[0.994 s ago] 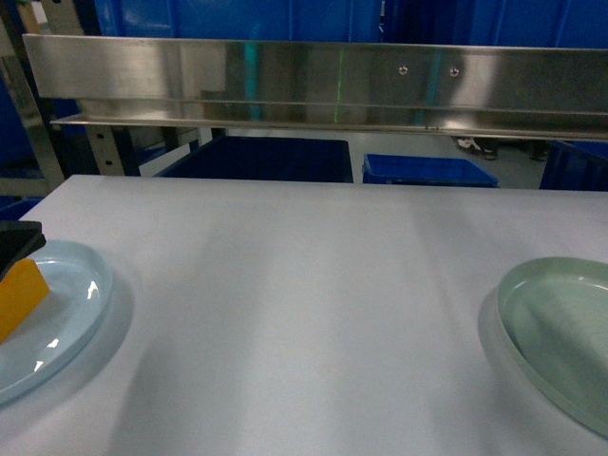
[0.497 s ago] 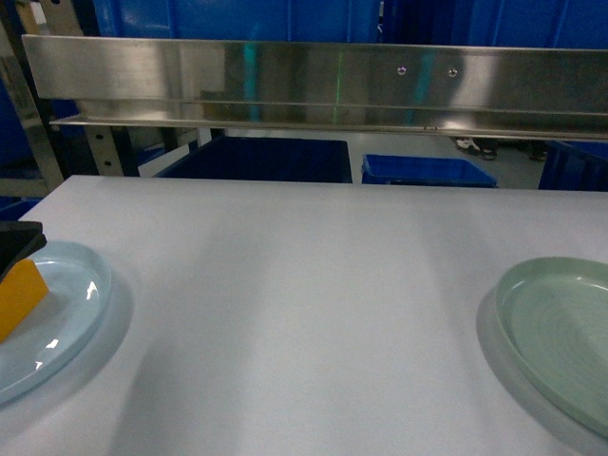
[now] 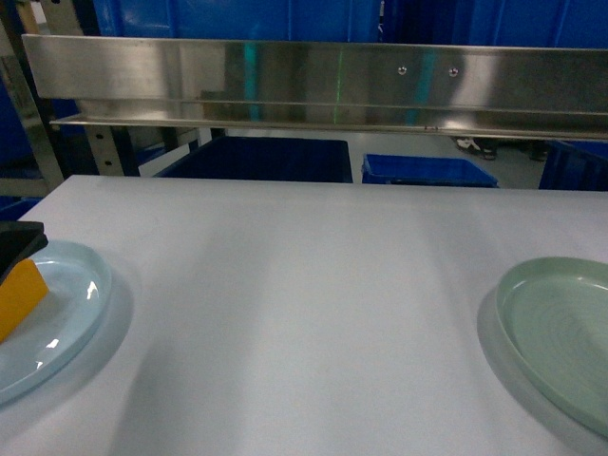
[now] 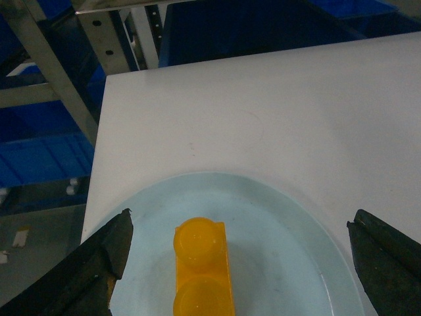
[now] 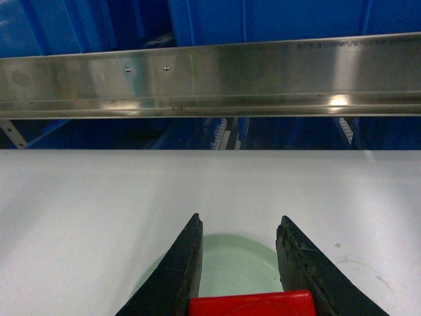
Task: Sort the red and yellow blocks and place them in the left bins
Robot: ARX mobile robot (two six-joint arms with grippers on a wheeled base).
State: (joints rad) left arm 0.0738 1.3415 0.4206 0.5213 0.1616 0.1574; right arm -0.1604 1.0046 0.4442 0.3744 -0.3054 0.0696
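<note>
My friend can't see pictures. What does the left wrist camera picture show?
An orange-yellow block with round studs lies on a pale blue plate near the corner of a white table. The left tool is wide open above it, one black finger at each side.

Table (image 3: 313, 304): big, white and flat; it fills most of the view.
Blue plate (image 3: 66, 313): round and pale blue, at the left edge, partly cut off.
Yellow block (image 3: 17, 296): orange-yellow, on the blue plate, only one corner shows.
Left gripper (image 3: 17, 239): a black piece at the left edge, just above the yellow block; too little shows to tell how its jaws stand.
Green plate (image 3: 560, 332): round and pale green, at the right edge, nothing on it.
Metal rail (image 3: 313, 81): long and shiny, across the top, behind the table.
Blue bins (image 3: 427, 169): dark blue, under the rail, past the table's far edge.
</note>
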